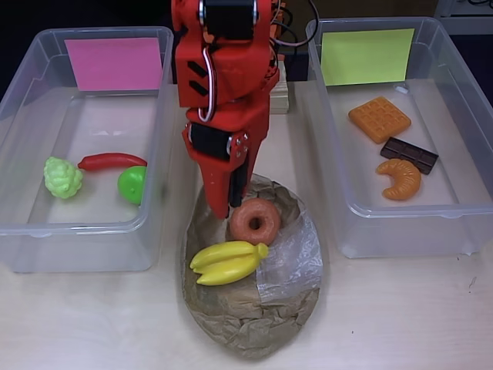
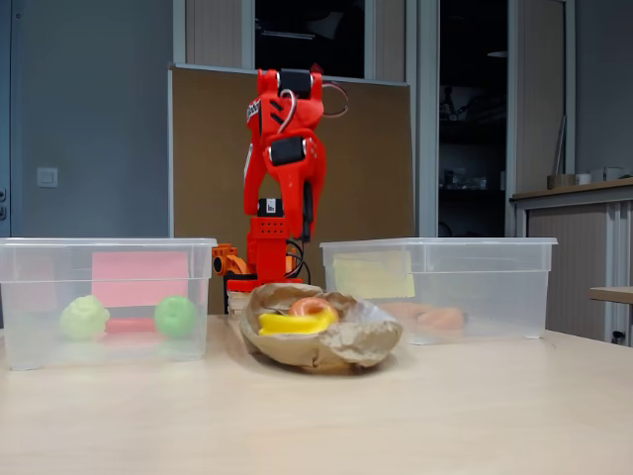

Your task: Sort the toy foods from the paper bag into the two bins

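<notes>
Overhead view, jaws at donut (image 1: 255,221) edge, banana (image 1: 227,263) beside

Overhead view: paper bag (image 1: 250,308) sits front and centre on the table (image 1: 400,316), between the two bins; donut (image 1: 255,221) and banana (image 1: 228,263) lie on it, banana nearer the front; left bin (image 1: 23,146) holds grapes (image 1: 62,177), chili (image 1: 112,160) and apple (image 1: 132,185); right bin (image 1: 462,146) holds waffle (image 1: 379,119), chocolate bar (image 1: 409,155) and croissant (image 1: 400,179); the arm (image 1: 223,85) stands behind the bag.
</notes>
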Tool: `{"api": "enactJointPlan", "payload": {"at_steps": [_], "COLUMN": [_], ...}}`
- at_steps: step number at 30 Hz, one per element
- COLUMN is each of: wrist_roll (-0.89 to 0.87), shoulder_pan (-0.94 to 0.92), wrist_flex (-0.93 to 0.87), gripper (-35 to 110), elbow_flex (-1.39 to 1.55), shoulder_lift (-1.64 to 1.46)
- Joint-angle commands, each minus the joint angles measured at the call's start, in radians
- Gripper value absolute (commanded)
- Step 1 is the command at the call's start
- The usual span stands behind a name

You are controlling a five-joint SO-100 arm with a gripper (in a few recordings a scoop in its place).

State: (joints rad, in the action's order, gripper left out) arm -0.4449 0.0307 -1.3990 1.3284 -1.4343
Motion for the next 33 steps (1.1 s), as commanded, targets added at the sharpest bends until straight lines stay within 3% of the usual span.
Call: {"api": "enactJointPlan", "payload": {"at_steps": [1,6,14,18,28,33], "wrist_roll": [0.021,0.034,0.12,0.155,0.187,0.196], "shoulder_pan": [-0.005,0.009,0.069,0.071,0.077,0.069], "wrist_flex": [-0.067,-0.038,0.19,0.275,0.341,0.376], "gripper": [7,10,33,38,36,15], "elbow_flex": [-0.071,0.012,0.23,0.216,0.095,0.026], "shoulder_lift": [-0.077,-0.08,0.048,0.163,0.431,0.495]}}
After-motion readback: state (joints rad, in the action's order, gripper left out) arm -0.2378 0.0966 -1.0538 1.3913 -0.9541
